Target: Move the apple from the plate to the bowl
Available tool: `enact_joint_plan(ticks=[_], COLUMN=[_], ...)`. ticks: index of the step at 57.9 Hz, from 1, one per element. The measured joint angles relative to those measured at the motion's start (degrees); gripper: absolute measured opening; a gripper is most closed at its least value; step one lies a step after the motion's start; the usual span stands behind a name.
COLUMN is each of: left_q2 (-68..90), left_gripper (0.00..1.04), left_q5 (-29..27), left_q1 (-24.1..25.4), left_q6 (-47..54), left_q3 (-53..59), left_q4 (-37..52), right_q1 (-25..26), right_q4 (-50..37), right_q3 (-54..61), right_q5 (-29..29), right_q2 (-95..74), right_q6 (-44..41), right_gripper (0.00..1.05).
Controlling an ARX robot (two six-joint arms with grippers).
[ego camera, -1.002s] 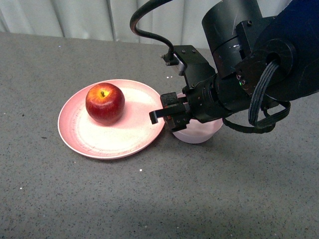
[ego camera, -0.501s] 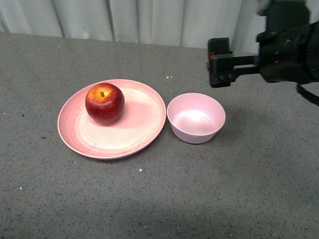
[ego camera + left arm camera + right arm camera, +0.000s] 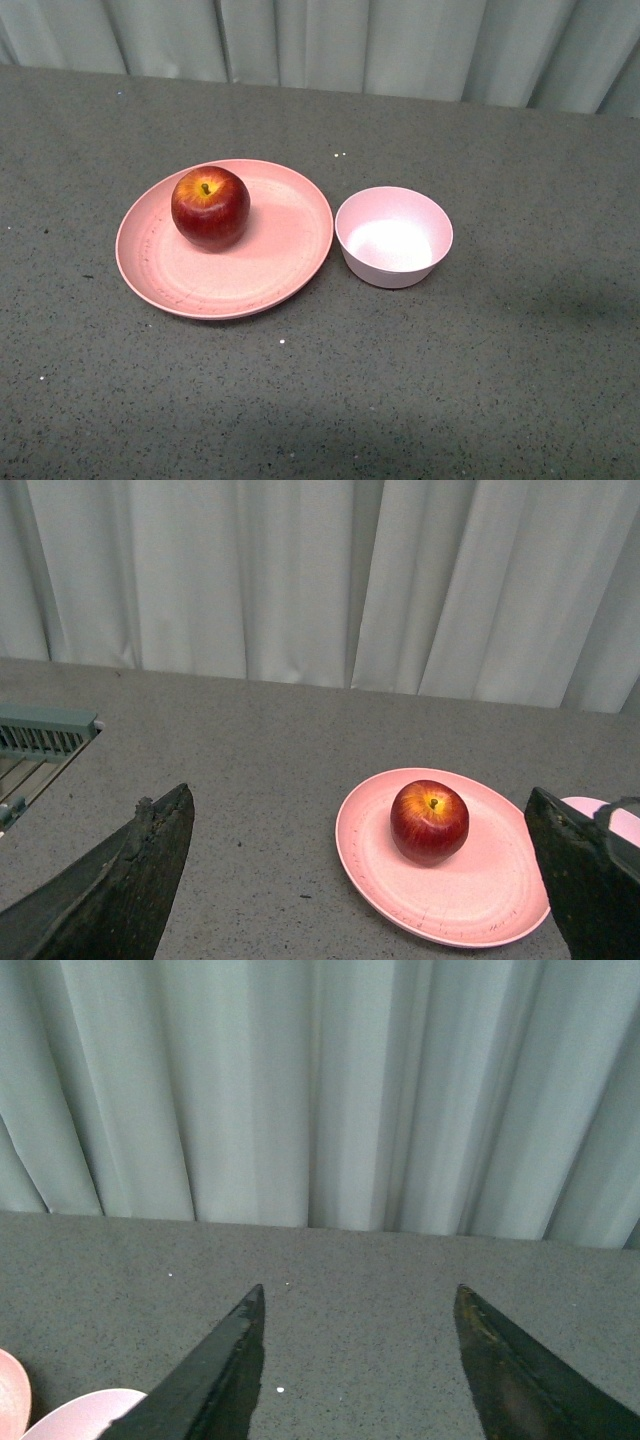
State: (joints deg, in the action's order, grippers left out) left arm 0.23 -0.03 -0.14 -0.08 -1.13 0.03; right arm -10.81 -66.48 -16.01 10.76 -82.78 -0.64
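A dark red apple (image 3: 210,207) with a yellow patch round its stem sits on the wide salmon-pink plate (image 3: 280,265), towards the plate's left part. Just right of the plate stands the small pale pink bowl (image 3: 394,237), with nothing in it. Neither arm shows in the front view. In the left wrist view the apple (image 3: 429,821) and plate (image 3: 470,900) lie ahead, between the wide-open fingers of my left gripper (image 3: 358,800), well short of them. My right gripper (image 3: 358,1292) is open over bare table, with a slice of the bowl's rim (image 3: 85,1415) at the picture's edge.
The grey speckled table (image 3: 500,380) runs back to a pale curtain (image 3: 330,40). A green slatted rack (image 3: 40,735) stands off to one side in the left wrist view. Small white specks lie on the table.
My right arm, which hung over the bowl about two seconds ago, pulled back up and to the right and has left the front view. Apple, plate and bowl have not moved.
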Motion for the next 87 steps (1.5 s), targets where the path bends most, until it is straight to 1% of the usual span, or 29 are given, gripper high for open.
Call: enact_joint_plan(ticks=[2, 3, 5, 9, 13, 15, 16, 25, 30, 35, 76, 87], left_q2=[0.0, 0.0, 0.0, 0.0, 0.0, 0.0, 0.0, 0.0, 0.0, 0.0, 0.0, 0.0], left_gripper=[0.98, 0.98, 0.98, 0.98, 0.98, 0.98, 0.98, 0.98, 0.98, 0.98, 0.98, 0.98], left_q5=[0.0, 0.0, 0.0, 0.0, 0.0, 0.0, 0.0, 0.0, 0.0, 0.0, 0.0, 0.0], left_q1=[0.0, 0.0, 0.0, 0.0, 0.0, 0.0, 0.0, 0.0, 0.0, 0.0, 0.0, 0.0], left_q6=[0.0, 0.0, 0.0, 0.0, 0.0, 0.0, 0.0, 0.0, 0.0, 0.0, 0.0, 0.0], left_q3=[0.0, 0.0, 0.0, 0.0, 0.0, 0.0, 0.0, 0.0, 0.0, 0.0, 0.0, 0.0], left_q4=[0.0, 0.0, 0.0, 0.0, 0.0, 0.0, 0.0, 0.0, 0.0, 0.0, 0.0, 0.0], right_q1=[0.5, 0.9, 1.5, 2.4, 3.4, 3.9, 4.1, 6.0, 9.1, 10.5, 10.7, 10.7], right_q4=[0.2, 0.6, 1.3, 2.4, 4.1, 5.2, 5.7, 11.6, 14.9, 17.9, 43.6, 48.0], right_q3=[1.2, 2.3, 3.6, 5.4, 7.4, 8.3, 8.7, 11.9, 13.0, 13.8, 15.7, 15.7], right_q5=[-0.6, -1.1, -1.7, -2.5, -3.4, -4.0, -4.2, -6.0, -10.3, -10.4, -10.7, -10.7], right_q2=[1.4, 2.8, 4.4, 7.0, 10.7, 13.0, 13.9, 22.8, 27.2, 31.0, 60.0, 64.4], right_q6=[0.0, 0.0, 0.0, 0.0, 0.0, 0.0, -0.1, 0.0, 0.0, 0.0, 0.0, 0.0], right_gripper=[0.48, 0.43, 0.36, 0.25, 0.11, 0.02, 0.01, 0.01, 0.01, 0.01, 0.01, 0.01])
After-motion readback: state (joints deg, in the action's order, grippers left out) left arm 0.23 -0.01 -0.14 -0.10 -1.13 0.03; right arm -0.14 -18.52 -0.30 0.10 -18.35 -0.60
